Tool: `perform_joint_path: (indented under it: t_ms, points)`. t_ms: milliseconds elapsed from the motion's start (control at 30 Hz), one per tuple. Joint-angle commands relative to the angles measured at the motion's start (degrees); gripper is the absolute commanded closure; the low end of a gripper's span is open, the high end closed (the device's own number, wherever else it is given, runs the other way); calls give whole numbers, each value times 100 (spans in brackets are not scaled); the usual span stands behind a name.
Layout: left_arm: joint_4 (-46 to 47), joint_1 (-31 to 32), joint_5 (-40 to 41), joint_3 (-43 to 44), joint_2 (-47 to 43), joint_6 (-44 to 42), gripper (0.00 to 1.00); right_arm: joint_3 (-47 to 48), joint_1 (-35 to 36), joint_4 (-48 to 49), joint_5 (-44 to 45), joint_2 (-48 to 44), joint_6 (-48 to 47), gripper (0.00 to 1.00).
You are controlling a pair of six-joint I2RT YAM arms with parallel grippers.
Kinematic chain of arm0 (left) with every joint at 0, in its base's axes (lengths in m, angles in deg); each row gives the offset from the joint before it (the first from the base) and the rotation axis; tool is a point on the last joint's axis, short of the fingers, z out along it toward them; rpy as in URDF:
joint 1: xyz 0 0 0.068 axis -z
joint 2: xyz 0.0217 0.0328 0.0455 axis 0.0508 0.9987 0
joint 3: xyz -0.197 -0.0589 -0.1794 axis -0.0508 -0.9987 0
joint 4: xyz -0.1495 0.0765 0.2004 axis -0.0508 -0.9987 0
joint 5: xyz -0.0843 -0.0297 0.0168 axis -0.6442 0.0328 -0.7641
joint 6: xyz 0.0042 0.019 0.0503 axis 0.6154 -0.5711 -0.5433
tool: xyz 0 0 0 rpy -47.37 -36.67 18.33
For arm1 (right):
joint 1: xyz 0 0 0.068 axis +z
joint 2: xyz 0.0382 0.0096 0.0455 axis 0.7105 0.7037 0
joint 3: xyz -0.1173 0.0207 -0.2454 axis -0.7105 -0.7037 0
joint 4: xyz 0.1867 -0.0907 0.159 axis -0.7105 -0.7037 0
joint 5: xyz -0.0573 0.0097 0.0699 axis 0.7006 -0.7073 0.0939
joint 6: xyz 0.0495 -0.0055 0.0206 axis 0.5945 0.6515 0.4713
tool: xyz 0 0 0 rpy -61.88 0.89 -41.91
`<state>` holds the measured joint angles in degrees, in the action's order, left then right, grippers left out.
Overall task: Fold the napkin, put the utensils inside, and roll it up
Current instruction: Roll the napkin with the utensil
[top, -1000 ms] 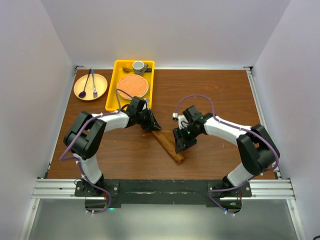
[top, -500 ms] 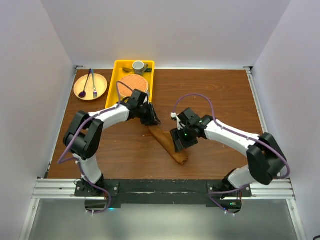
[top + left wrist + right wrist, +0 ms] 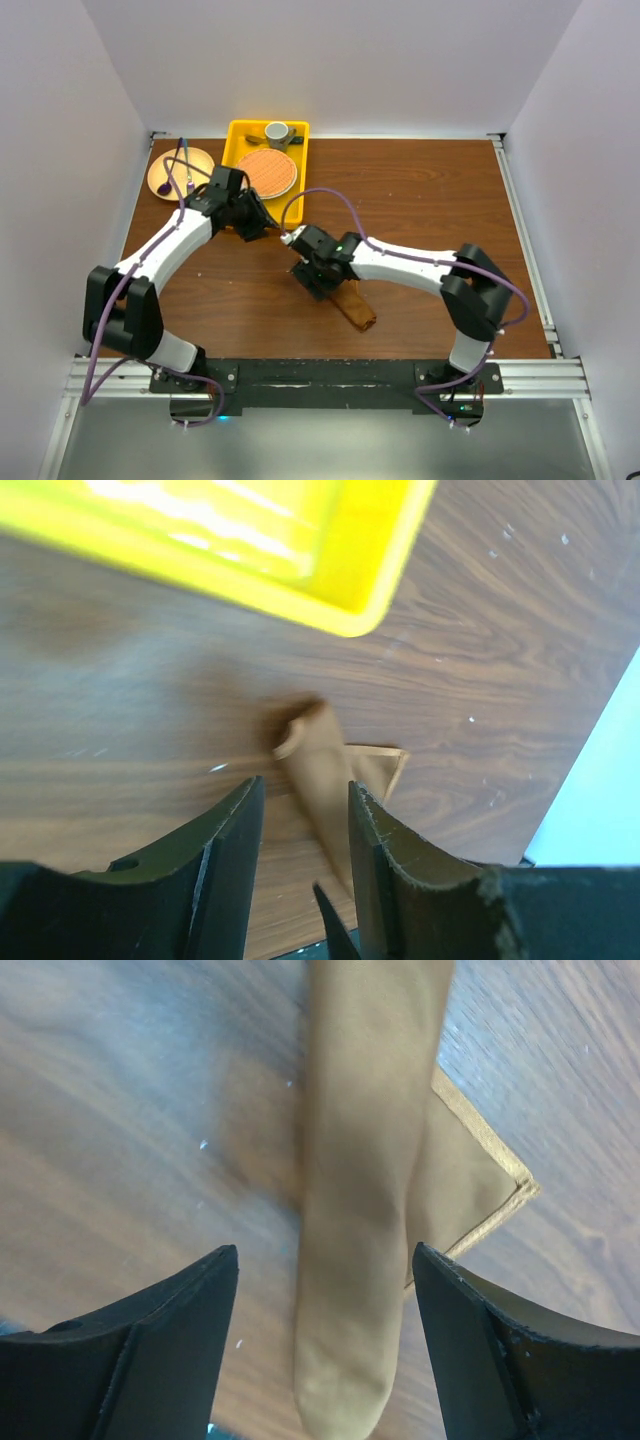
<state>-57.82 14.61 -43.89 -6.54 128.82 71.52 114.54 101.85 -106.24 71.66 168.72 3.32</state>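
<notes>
Rust-brown cloth napkin [image 3: 356, 310] lies as a tight roll on the dark wooden table [image 3: 440, 190], slanting from the middle toward the near edge. In the right wrist view one loose hemmed corner of the napkin [image 3: 360, 1210] sticks out flat beside the roll. I cannot see the small pale cream spoon anywhere. I judge it is wrapped inside, but nothing here confirms that.

Both arms have shifted in the last second. The left gripper [image 3: 255, 226] was at the roll's upper end and has now pulled back to just beside the near corner of the yellow plastic tray [image 3: 226, 165]. Its fingers are parted and hold nothing. Through its own camera I see the napkin [image 3: 322, 770] lying apart on the wood ahead of the left gripper [image 3: 303, 788], with the tray's corner [image 3: 350, 610] beyond.

The right gripper [image 3: 314, 278] was over the roll's middle and has slid up to the end the left one vacated. The right gripper [image 3: 322, 1252] hangs there with its jaws spread wide, the cloth showing between them but not pinched.

With neither tool gripping, the roll holds its shape, so I judge the rolling is essentially finished. The stray corner is the weak spot: it could let the wrap loosen if nudged.
</notes>
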Motion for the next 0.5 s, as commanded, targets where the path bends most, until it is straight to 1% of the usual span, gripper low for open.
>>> perform_joint_path:
  t_ms: [0, 167, 333, 467]
  points:
    - [-248, -187, 134, -382, -340, 9, 56, 436, 345, -161, 1100, 284, -173, 27]
    - [-205, -266, 37, -593, -437, -44, 56, 384, 530, -214, 1443, 592, -138, 28]
    - [-161, -293, -16, -611, -481, -71, 56, -28, 565, -73, 1847, 610, 72, 30]
    - [-126, -293, -60, -646, -481, -79, 56, -266, 556, 58, 1979, 636, 73, 32]
